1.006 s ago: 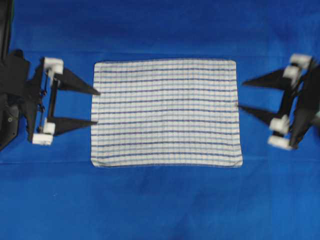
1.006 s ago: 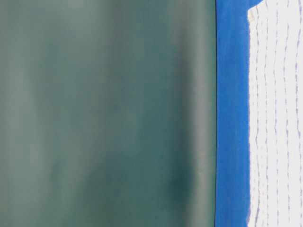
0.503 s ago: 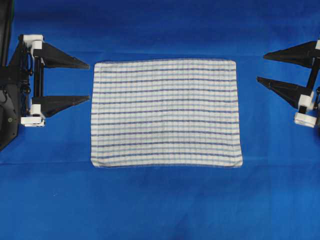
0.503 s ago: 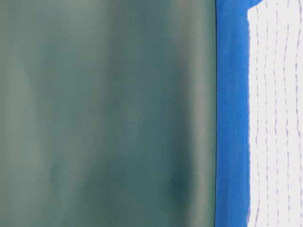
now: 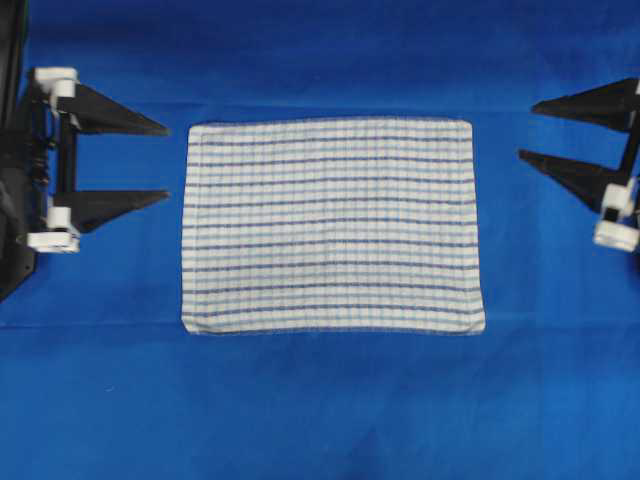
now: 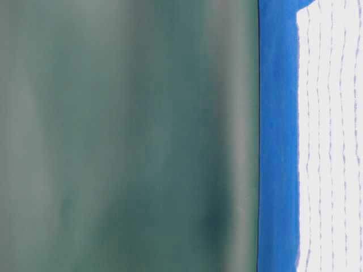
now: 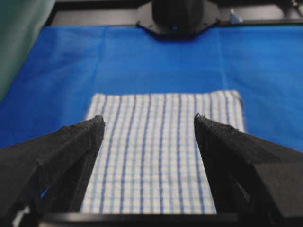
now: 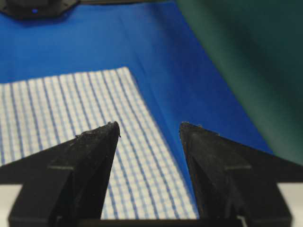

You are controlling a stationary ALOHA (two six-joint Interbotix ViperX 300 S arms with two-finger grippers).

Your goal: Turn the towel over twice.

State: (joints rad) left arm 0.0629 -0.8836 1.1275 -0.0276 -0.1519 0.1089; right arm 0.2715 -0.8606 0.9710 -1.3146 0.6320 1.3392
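The large white woven towel with blue stripes [image 5: 333,226] lies flat on the blue-covered desk [image 5: 330,410], likely light and limp, best pinched at corners by the spread, empty left tool [image 5: 163,162] and right tool [image 5: 530,130].

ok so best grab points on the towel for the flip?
Probably the two short hemmed edges. The towel lies flat and spread on the blue cover, with nothing raised to pinch. The left gripper and right gripper are open, each facing its own end, so come in low from each side.
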